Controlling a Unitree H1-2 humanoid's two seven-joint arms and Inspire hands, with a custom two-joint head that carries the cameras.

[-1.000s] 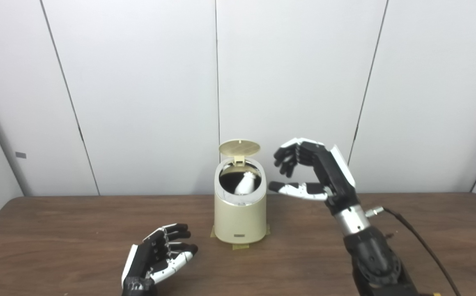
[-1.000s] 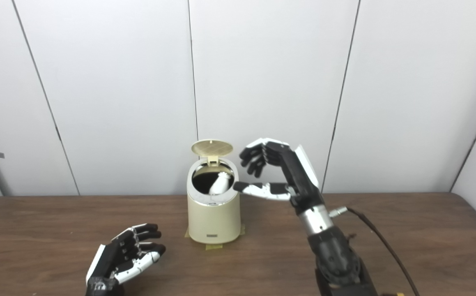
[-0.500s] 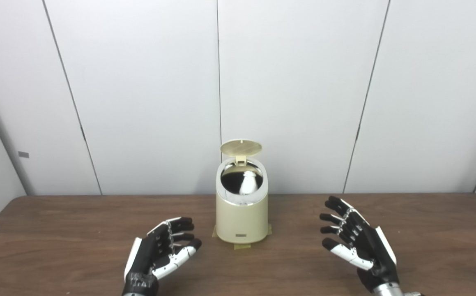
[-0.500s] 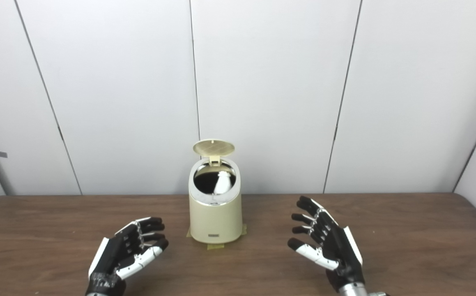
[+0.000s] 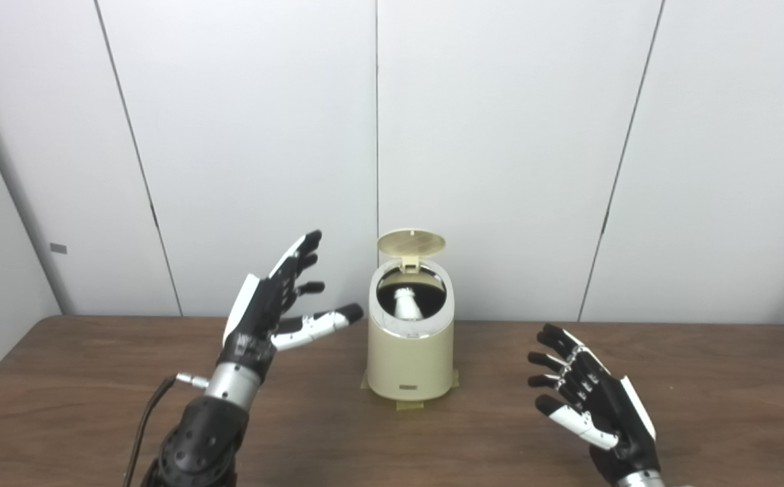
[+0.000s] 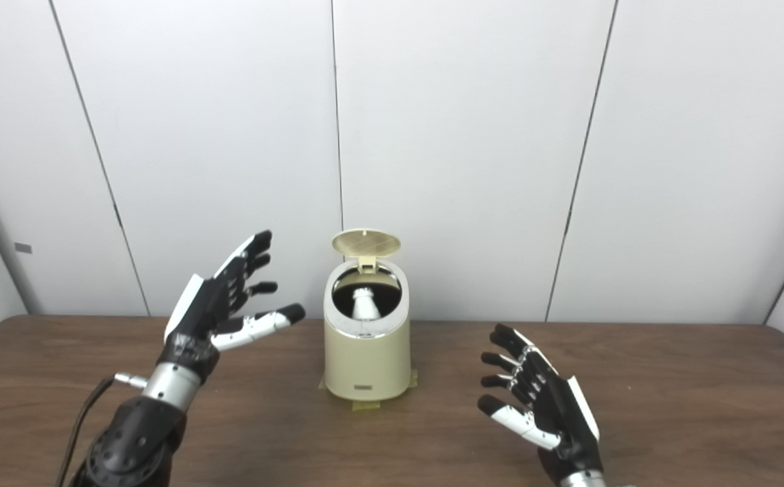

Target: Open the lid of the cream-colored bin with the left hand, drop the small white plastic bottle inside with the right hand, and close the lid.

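The cream-colored bin [image 5: 410, 358] stands at the middle of the brown table, taped down at its base. Its round lid [image 5: 411, 243] stands open, tipped up at the back. The small white plastic bottle [image 5: 406, 304] lies inside the bin's dark opening. My left hand [image 5: 277, 304] is raised above the table to the left of the bin, open and empty, its fingers spread toward the lid. My right hand [image 5: 588, 399] is low over the table to the right of the bin, open and empty, apart from it.
The table [image 5: 60, 379] is brown wood with a rounded far edge against a white panelled wall. A cable [image 5: 145, 423] runs from my left wrist. Yellow tape tabs [image 5: 408, 404] hold the bin's base.
My right hand dropped from beside the bin's opening to low over the table at right. My left hand then rose from the table to lid height. The camera shifted slightly.
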